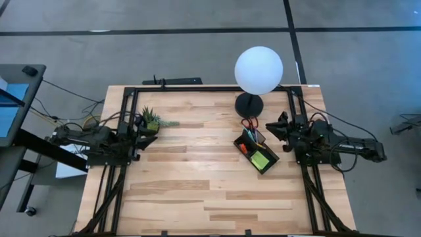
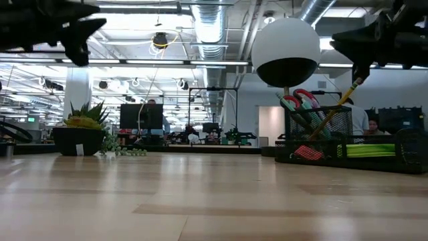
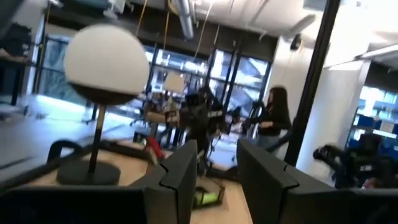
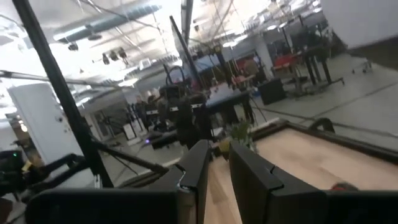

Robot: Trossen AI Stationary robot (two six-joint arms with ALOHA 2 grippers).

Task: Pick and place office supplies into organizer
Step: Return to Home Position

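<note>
The black organizer [image 1: 245, 141] stands on the wooden table at the right, in front of the lamp's base. In it stand red-handled scissors [image 2: 299, 102] and pens [image 1: 250, 136], and a lime-green sticky-note pad [image 1: 260, 159] lies in its near compartment. My right gripper [image 1: 268, 128] hangs drawn back at the table's right edge, just beyond the organizer, its fingers [image 4: 200, 163] a little apart with nothing between them. My left gripper [image 1: 151, 137] hangs at the left edge beside the plant, open and empty, as the left wrist view [image 3: 217, 168] shows.
A white globe lamp [image 1: 258, 69] on a round black base [image 1: 248, 104] stands at the far right. A small spiky potted plant [image 1: 151, 120] sits at the far left, close to my left gripper. The bare wooden tabletop [image 1: 197, 184] spreads between the two arms.
</note>
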